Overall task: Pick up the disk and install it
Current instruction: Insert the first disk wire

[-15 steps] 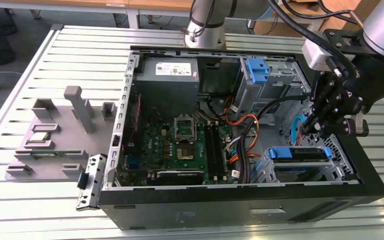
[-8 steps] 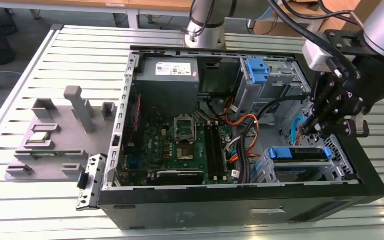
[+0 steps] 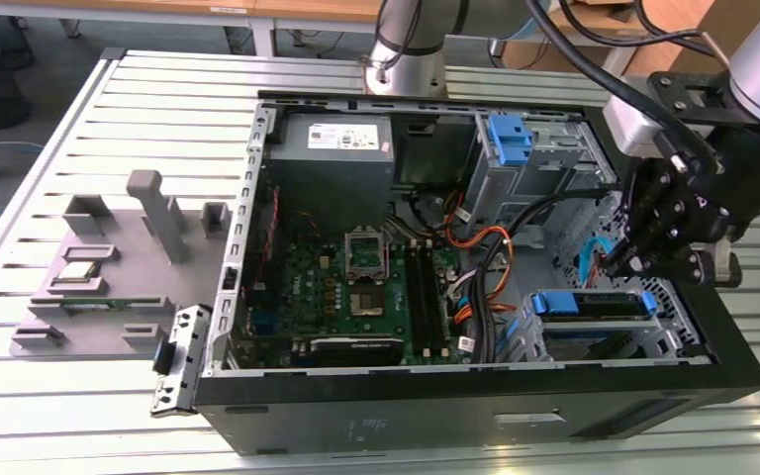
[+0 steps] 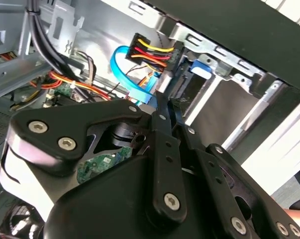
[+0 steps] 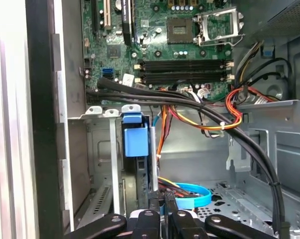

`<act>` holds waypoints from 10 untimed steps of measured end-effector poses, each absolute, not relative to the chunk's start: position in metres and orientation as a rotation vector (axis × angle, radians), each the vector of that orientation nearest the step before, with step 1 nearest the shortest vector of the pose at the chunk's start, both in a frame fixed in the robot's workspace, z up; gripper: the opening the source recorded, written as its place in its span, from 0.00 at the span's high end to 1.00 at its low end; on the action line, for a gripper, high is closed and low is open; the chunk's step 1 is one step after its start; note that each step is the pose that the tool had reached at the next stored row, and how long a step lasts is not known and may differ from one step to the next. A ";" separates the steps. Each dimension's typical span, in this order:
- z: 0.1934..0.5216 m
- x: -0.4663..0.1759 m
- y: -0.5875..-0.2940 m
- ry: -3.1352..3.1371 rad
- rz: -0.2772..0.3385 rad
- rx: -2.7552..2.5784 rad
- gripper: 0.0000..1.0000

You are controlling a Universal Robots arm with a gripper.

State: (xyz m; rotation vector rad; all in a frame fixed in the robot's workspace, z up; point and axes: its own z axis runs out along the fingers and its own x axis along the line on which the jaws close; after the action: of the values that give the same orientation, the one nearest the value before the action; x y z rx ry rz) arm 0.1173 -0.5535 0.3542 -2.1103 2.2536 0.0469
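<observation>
The disk [image 3: 592, 304] sits in the lower drive cage at the case's front corner, on the exterior view's right. Its blue carrier handle [image 5: 136, 138] faces out of the cage. My gripper [image 3: 637, 262] hangs just above that cage, its fingers [image 4: 162, 129] drawn together into a narrow point with the blue data cable's end between them. In the first wrist view the gripper [image 5: 162, 199] is beside the disk's rear end. In the second wrist view it [image 4: 164, 97] reaches up to a power plug [image 4: 152, 52] with yellow, red and black wires. Whether it touches the plug or the disk I cannot tell.
A blue data cable [image 5: 194, 196] loops on the cage floor. A thick black cable bundle [image 5: 189, 102] crosses above the cage. A blue bracket [image 3: 510, 139] tops the upper grey cage. The motherboard [image 3: 353, 277] fills the case's middle. Grey fixtures [image 3: 103, 277] stand on the slatted table.
</observation>
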 end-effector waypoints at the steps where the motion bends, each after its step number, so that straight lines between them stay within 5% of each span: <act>1: 0.354 0.117 -0.555 2.250 0.040 -2.108 0.84; 10: 0.349 0.109 -0.559 2.229 0.011 -2.099 0.84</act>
State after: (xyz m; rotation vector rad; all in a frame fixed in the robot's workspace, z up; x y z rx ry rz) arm 0.1091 -0.5592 0.3486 -2.0994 2.2292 0.0106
